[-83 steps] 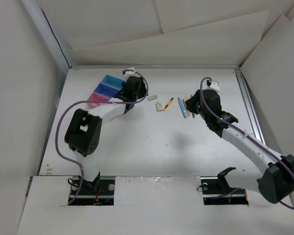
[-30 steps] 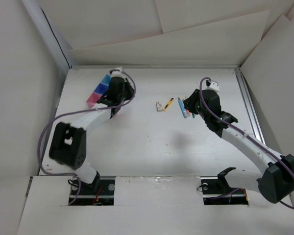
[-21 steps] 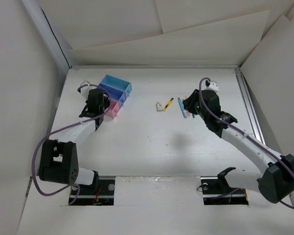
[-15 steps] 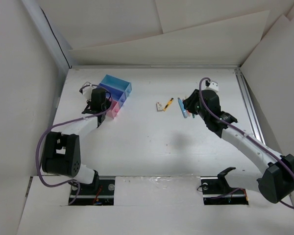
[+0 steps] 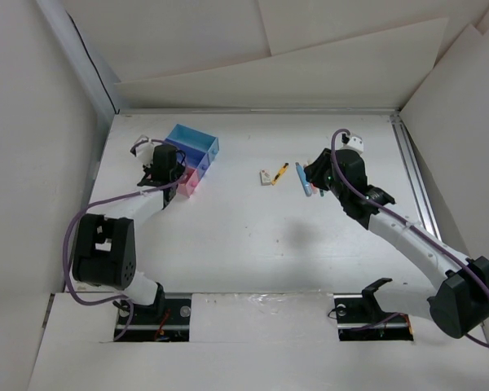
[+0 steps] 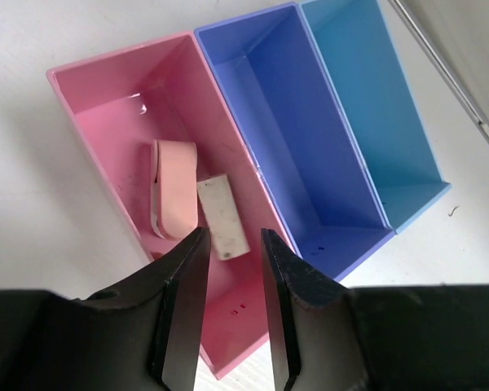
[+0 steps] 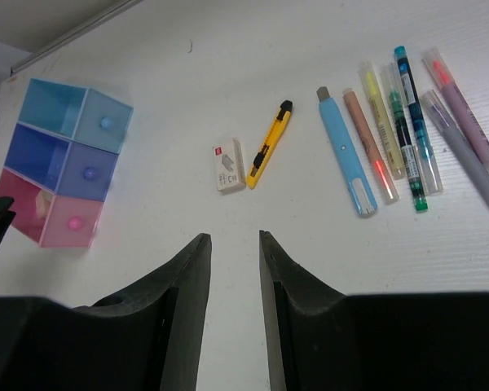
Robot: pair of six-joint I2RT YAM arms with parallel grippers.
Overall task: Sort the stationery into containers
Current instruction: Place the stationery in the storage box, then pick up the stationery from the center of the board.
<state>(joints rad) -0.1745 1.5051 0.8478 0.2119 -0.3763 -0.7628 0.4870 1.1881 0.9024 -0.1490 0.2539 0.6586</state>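
Note:
The three joined containers (image 5: 192,155) stand at the back left of the table. In the left wrist view the pink bin (image 6: 106,106) holds a pale pink eraser (image 6: 175,195) and a white eraser (image 6: 220,218). The blue-violet bin (image 6: 285,122) and the light-blue bin (image 6: 375,98) hold nothing. My left gripper (image 6: 232,309) is open and empty just above the pink bin's near end. My right gripper (image 7: 232,240) is open and empty above bare table. Ahead of it lie a white eraser (image 7: 228,164), a yellow cutter (image 7: 269,144) and a light-blue pen (image 7: 346,151).
Several pens and highlighters (image 7: 411,122) lie in a row to the right of the light-blue pen. The containers also show in the right wrist view (image 7: 57,171) at the far left. A metal rail (image 5: 416,175) runs along the table's right edge. Cardboard walls enclose the table.
My left arm has swung from the right side of the containers to their left side, and the containers have shifted and turned. A small white eraser has gone from the table. The right arm has not moved.

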